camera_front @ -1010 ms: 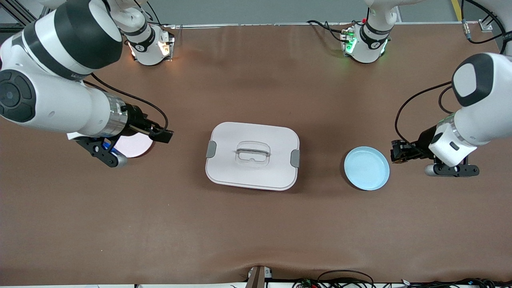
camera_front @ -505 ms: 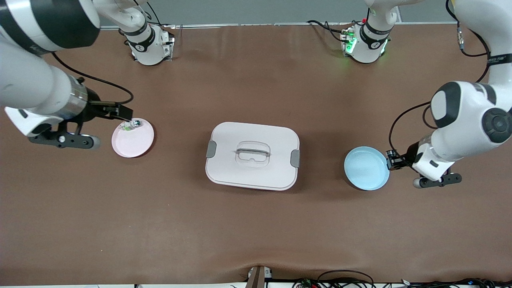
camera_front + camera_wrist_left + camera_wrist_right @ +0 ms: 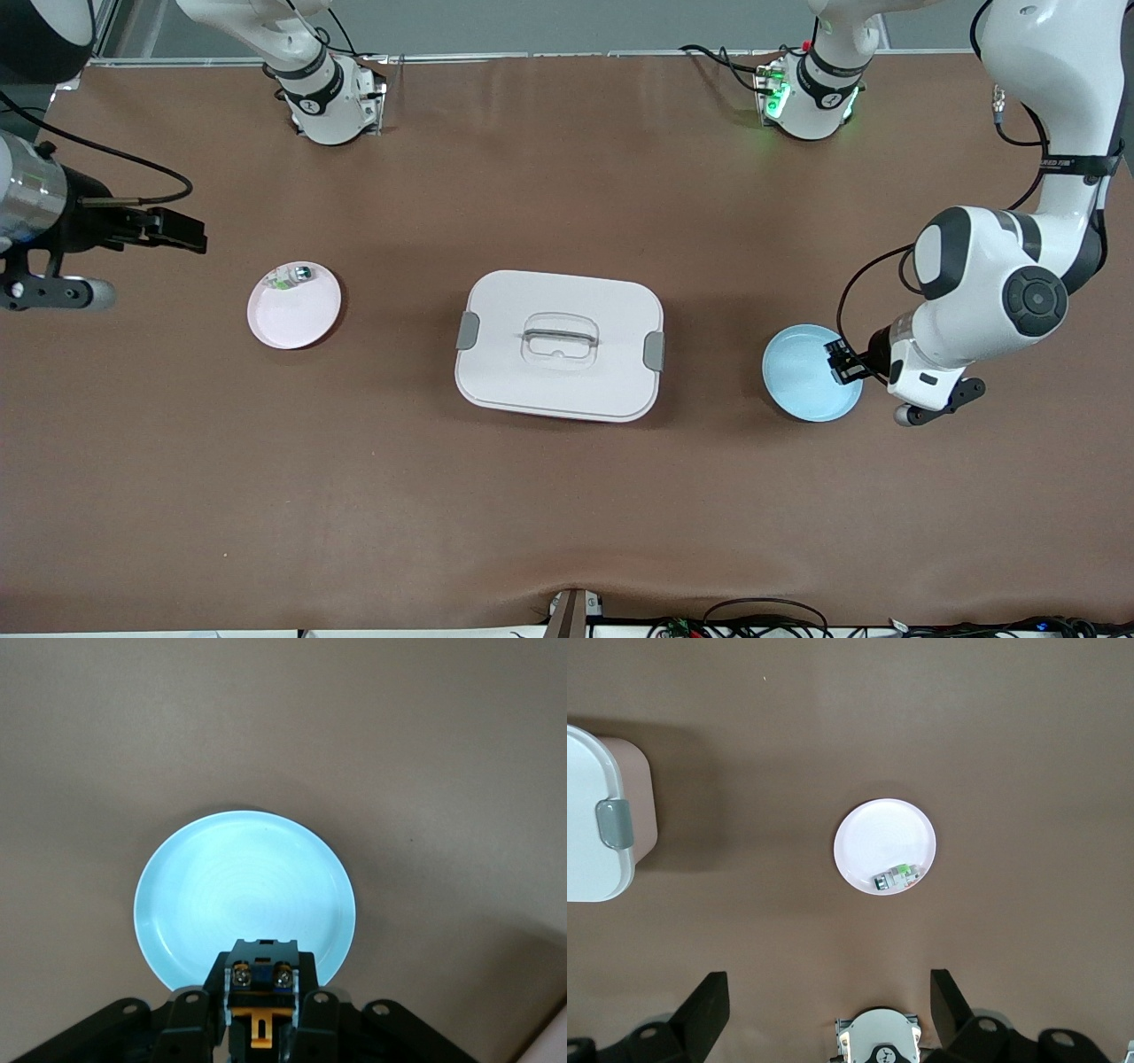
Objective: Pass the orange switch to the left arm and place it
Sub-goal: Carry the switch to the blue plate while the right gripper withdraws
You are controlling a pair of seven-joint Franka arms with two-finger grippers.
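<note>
My left gripper (image 3: 842,363) is shut on the orange switch (image 3: 260,967), a small black block with orange markings. It holds the switch over the edge of the blue plate (image 3: 802,377) that lies toward the left arm's end; the plate also shows in the left wrist view (image 3: 244,890). The white box (image 3: 560,344) with grey latches stands mid-table. My right gripper (image 3: 182,235) is open and empty, up over the table near the right arm's end, apart from the pink plate (image 3: 297,310). Its fingers (image 3: 700,1014) stand wide apart.
The pink plate (image 3: 877,837) holds a tiny clear-whitish piece with green and grey (image 3: 895,877), which also shows in the front view (image 3: 292,276). A corner of the box (image 3: 598,815) shows in the right wrist view. The arms' bases (image 3: 332,97) stand at the table's back edge.
My right gripper has drawn away from over the pink plate toward the right arm's end of the table. My left gripper has moved with the switch from beside the blue plate to over its edge.
</note>
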